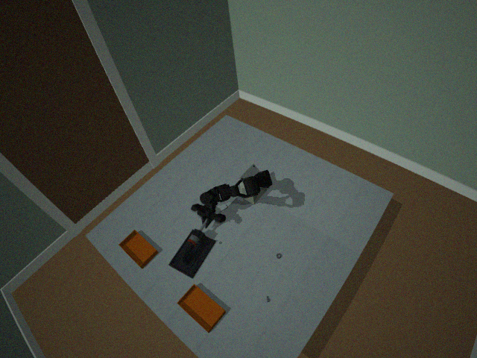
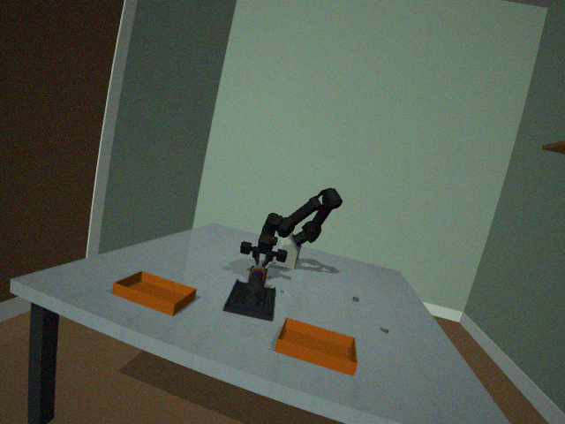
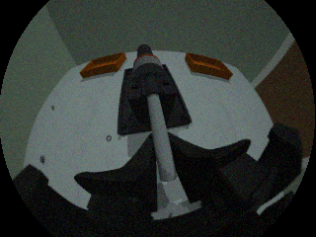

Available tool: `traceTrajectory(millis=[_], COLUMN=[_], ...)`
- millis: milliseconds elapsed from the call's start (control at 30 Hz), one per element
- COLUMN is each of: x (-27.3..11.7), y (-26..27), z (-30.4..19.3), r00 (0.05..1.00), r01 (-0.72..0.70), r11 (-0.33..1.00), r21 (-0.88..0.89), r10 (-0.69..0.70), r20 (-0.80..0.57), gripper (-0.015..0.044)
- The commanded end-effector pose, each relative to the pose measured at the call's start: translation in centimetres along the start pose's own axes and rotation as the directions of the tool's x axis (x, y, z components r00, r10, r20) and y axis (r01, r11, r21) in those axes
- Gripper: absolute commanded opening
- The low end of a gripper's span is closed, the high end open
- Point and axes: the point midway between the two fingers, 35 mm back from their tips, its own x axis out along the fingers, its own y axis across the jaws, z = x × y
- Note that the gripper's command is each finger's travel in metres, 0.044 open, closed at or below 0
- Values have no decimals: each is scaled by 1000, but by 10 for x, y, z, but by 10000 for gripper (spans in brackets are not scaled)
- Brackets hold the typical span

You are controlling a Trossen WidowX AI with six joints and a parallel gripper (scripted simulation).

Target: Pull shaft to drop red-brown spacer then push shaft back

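The hand [image 1: 208,222] [image 2: 259,263] [image 3: 158,134] is nearly closed, gripping the shaft [image 3: 160,133]; the red-brown spacer [image 1: 191,242] [image 2: 258,269] [image 3: 146,56] sits in the dark fixture [image 1: 192,258] [image 2: 250,303] [image 3: 129,116], inward from the desk's [image 1: 246,277] [image 2: 205,337] [image 3: 84,133] tray-side edge.

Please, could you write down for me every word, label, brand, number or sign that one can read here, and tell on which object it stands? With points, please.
There are no readable texts: no word, brand or number can be made out on the arm, the gripper [image 3: 158,134], the shaft [image 3: 159,130], the dark base plate [image 1: 185,265] [image 2: 232,307] or the orange trays [image 1: 201,308] [image 2: 314,360].
Any tiny marking would be too dark and grainy to read.
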Motion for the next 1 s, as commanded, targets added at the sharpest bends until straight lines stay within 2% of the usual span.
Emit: traceTrajectory(millis=[0, 967], x=[-1, -3], y=[1, 0], z=[-1, -3], r00=[1000, 1000], r01=[-3, -3], r11=[1000, 1000], r21=[-4, -4], r10=[3, 3], r20=[0, 0], gripper=[0, 0])
